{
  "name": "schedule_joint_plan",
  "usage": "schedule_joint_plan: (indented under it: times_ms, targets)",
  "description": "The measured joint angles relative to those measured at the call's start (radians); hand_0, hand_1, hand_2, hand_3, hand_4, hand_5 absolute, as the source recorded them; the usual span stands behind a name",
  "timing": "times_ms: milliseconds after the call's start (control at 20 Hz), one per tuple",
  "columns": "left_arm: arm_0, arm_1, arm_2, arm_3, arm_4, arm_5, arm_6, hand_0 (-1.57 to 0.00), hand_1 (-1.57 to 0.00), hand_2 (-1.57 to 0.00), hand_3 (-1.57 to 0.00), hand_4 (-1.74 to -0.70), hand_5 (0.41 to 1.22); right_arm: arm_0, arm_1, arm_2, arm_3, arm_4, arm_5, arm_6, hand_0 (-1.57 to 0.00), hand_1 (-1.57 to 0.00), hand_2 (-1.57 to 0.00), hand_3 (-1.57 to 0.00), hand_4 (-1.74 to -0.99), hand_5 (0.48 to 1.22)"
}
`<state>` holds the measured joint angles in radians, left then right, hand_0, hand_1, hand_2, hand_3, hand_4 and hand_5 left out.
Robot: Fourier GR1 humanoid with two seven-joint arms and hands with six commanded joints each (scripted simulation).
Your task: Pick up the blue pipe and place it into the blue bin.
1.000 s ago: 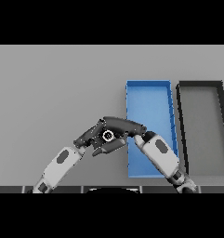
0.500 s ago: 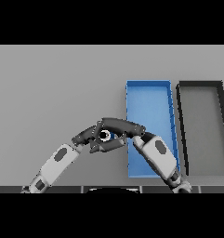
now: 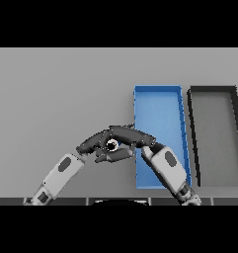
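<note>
A: Head view, status?
B: The blue pipe (image 3: 112, 145), one ring-like end showing, sits between both hands just left of the blue bin (image 3: 158, 94). Right hand (image 3: 133, 135) fingers curl over it; left hand (image 3: 93, 145) lies against it, grip cannot be judged. Placement remains undone.
A: Count?
B: One pipe, one blue bin, one dark bin (image 3: 213, 90).

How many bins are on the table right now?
2. The blue bin sits right of centre, its near left part crossed by the right hand and arm. The dark bin stands alongside it, further right. Neither looks hidden.
</note>
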<state>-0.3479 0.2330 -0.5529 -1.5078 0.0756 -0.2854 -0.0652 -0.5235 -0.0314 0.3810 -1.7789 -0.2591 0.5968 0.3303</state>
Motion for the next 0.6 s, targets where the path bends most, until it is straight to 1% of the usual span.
schedule_joint_plan:
  times_ms: [50,100,150,200,250,300,350,450,550,600]
  targets:
    - [0.005,0.002,0.002,-0.007,0.008,0.004,0.045,-0.03,-0.02,-0.02,-0.01,-0.87,0.616,0.000,-0.003,-0.001,-0.002,0.000,0.002,-0.005,-1.57,-1.57,-1.57,-1.57,-1.490,1.220]
    - [0.000,-0.004,0.009,-0.004,0.021,0.009,0.085,-0.02,-0.02,-0.02,-0.01,-0.87,0.612,-0.007,0.005,-0.003,0.007,-0.002,-0.005,0.004,-1.57,-1.57,-1.57,-1.57,-1.491,1.220]
    - [0.017,0.002,0.005,-0.014,0.018,0.013,0.094,-0.02,-0.01,-0.01,-0.01,-0.88,0.605,-0.003,0.002,-0.009,0.003,-0.012,-0.005,0.000,-1.57,-1.57,-1.57,-1.57,-1.492,1.220]
    - [0.017,0.004,0.008,-0.018,0.023,0.013,0.096,-0.01,-0.01,-0.01,0.00,-0.88,0.593,-0.015,0.011,-0.023,0.006,-0.046,-0.015,0.030,-1.57,-1.57,-1.57,-1.57,-1.492,1.221]
    - [0.014,0.001,0.006,-0.015,0.011,0.021,0.091,-0.01,-0.01,-0.01,0.00,-0.88,0.572,-0.022,0.022,-0.036,0.007,-0.106,-0.023,0.067,-1.57,-1.57,-1.57,-1.57,-1.492,1.221]
    - [0.021,-0.001,0.000,-0.016,0.009,0.022,0.101,-0.01,-0.01,-0.01,0.00,-0.88,0.555,-0.029,0.027,-0.052,0.013,-0.183,-0.029,0.112,-1.57,-1.57,-1.57,-1.57,-1.492,1.221]
    - [0.020,-0.003,-0.002,-0.015,0.009,0.021,0.102,-0.01,0.00,-0.01,0.00,-0.87,0.543,-0.047,0.037,-0.062,0.016,-0.226,-0.042,0.143,-1.57,-1.57,-1.57,-1.57,-1.493,1.221]
    - [0.042,0.013,-0.007,-0.029,0.006,0.014,0.089,0.00,0.00,0.00,0.00,-0.87,0.529,-0.087,0.033,-0.094,0.004,-0.356,-0.090,0.225,-1.57,-1.57,-1.57,-1.57,-1.494,1.221]
    - [0.027,0.010,-0.001,-0.023,0.016,0.010,0.110,0.00,0.00,0.00,0.00,-0.86,0.515,-0.153,0.028,-0.129,0.008,-0.407,-0.139,0.262,-1.57,-1.57,-1.57,-1.57,-1.492,1.221]
    - [0.023,0.004,-0.004,-0.025,0.016,0.012,0.123,0.00,0.00,0.00,0.00,-0.87,0.509,-0.186,0.017,-0.138,0.011,-0.413,-0.161,0.274,-1.57,-1.57,-1.57,-1.57,-1.492,1.221]
